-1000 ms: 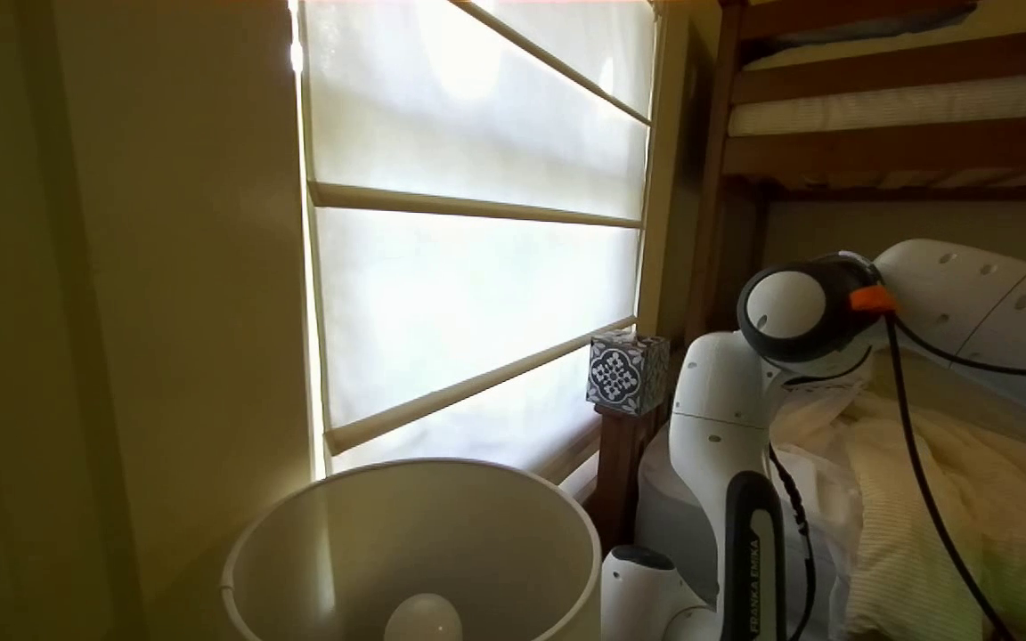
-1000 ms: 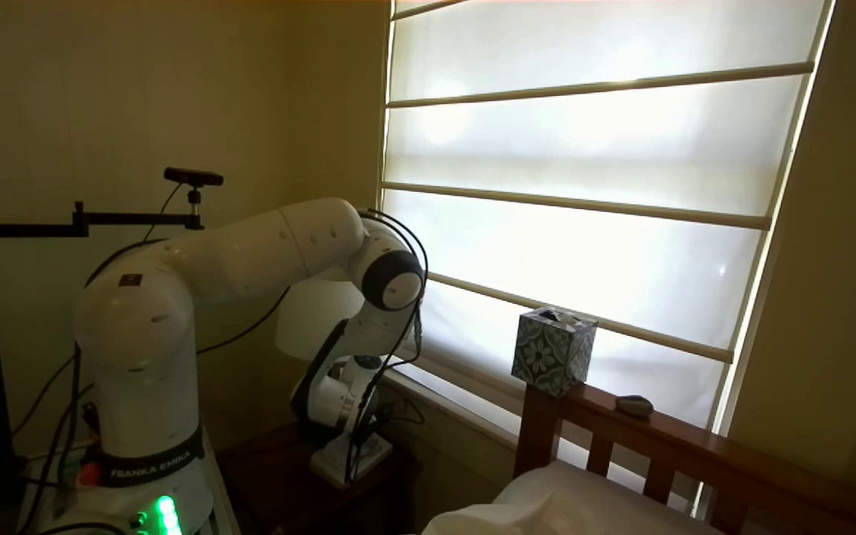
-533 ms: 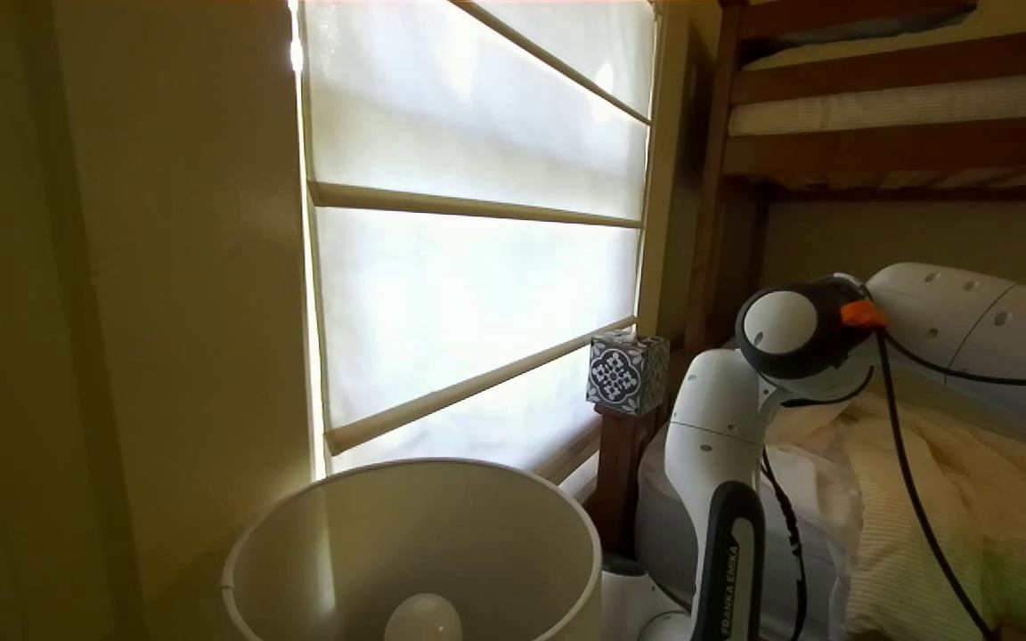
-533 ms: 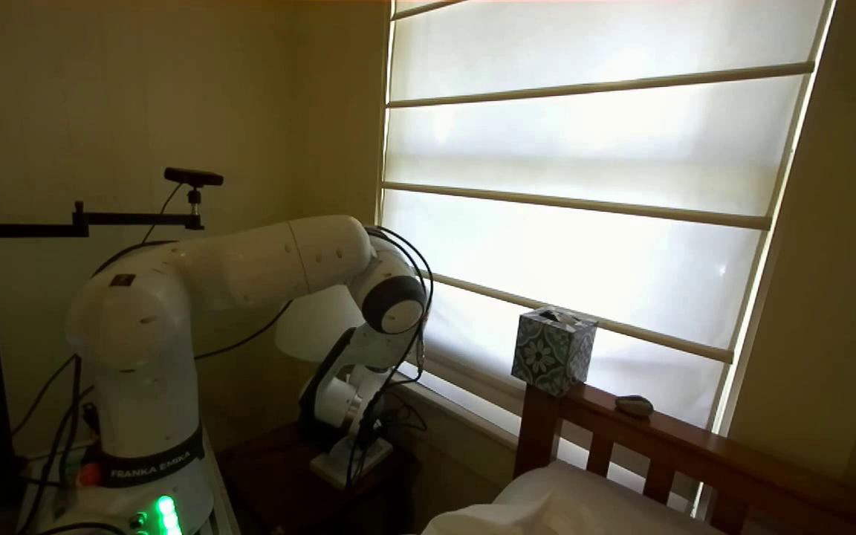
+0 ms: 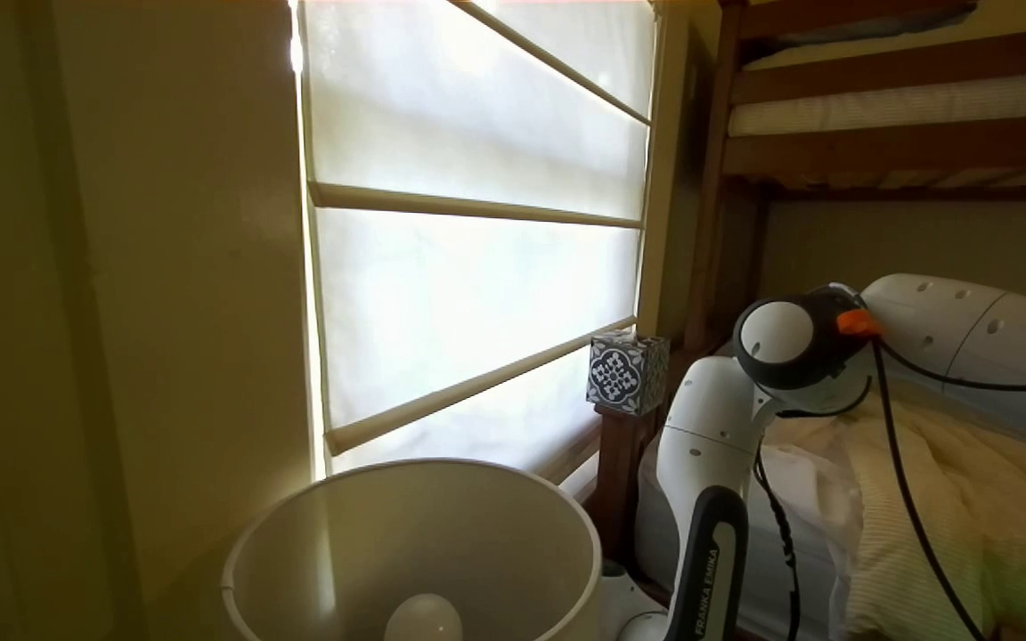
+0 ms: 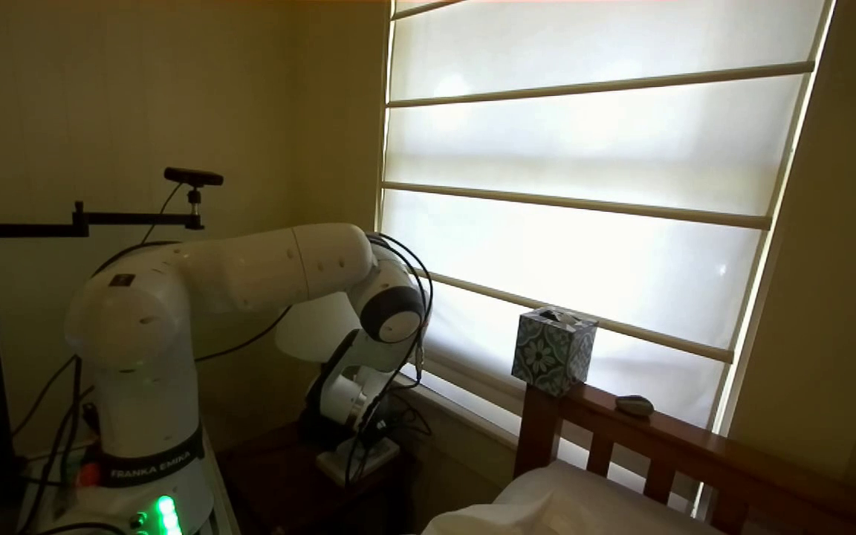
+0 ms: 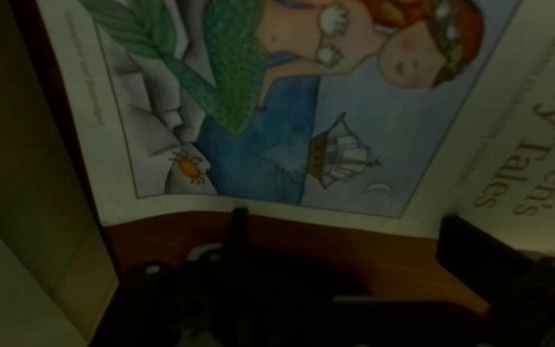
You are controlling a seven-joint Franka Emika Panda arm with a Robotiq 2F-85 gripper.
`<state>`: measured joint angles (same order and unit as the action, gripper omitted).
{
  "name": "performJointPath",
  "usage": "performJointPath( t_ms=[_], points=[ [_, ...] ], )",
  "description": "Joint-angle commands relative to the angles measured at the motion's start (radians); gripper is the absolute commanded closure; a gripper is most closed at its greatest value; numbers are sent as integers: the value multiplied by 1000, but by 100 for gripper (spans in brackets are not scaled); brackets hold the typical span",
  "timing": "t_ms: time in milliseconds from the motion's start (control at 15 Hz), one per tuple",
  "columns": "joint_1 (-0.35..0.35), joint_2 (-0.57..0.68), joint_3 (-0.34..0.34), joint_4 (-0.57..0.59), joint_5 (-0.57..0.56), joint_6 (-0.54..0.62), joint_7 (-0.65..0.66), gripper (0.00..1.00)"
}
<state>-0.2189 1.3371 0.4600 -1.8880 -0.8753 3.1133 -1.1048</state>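
In the wrist view the gripper (image 7: 345,229) reaches in from 6 o'clock, released: its blunt black fingers (image 7: 475,260) stand wide apart at 7 and 4 o'clock. Their tips overlap the near edge of the book (image 7: 306,111); whether they touch it I cannot tell. The book stretches off toward 12, its pale cover gently bowed along that edge and painted with a scaly-tailed mermaid (image 7: 277,36) at 12, an orange crab (image 7: 189,167) at 9, and brown lettering (image 7: 511,168) at 3. It lies on the table (image 6: 264,468), dark reddish wood, at 7 o'clock in an exterior view. Over it bends the arm (image 6: 272,267), smooth white shells with rounded joints and thin black cables. At 7 o'clock in an exterior view is a plain round shade (image 5: 442,516), open at the top above a glossy bulb (image 5: 424,619). Farther off, at 4 o'clock in an exterior view, a cube-shaped box (image 6: 554,349) in floral scrollwork sits on the wooden post (image 6: 537,435) of the bed, near a smooth oval lump (image 6: 634,405). Behind, toward 2, hangs the blind (image 6: 576,148), translucent cloth crossed by straight slats.
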Motion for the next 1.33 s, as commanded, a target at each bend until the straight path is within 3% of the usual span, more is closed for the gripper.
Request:
performJointPath(
  t_ms=[0, 467, 733, 867, 1000, 1267],
  points=[
    [41, -9, -55, 22, 92, 36, 56, 0],
    [76, -23, -107, 6, 163, 119, 167, 0],
    [0, -11, -32, -15, 134, -3, 113, 0],
    [-43, -5, 15, -28, 128, -101, 23, 0],
    [-58, -9, 38, -36, 161, -197, -73, 0],
    [-25, -31, 23, -24, 238, -332, -206, 0]
  ],
)
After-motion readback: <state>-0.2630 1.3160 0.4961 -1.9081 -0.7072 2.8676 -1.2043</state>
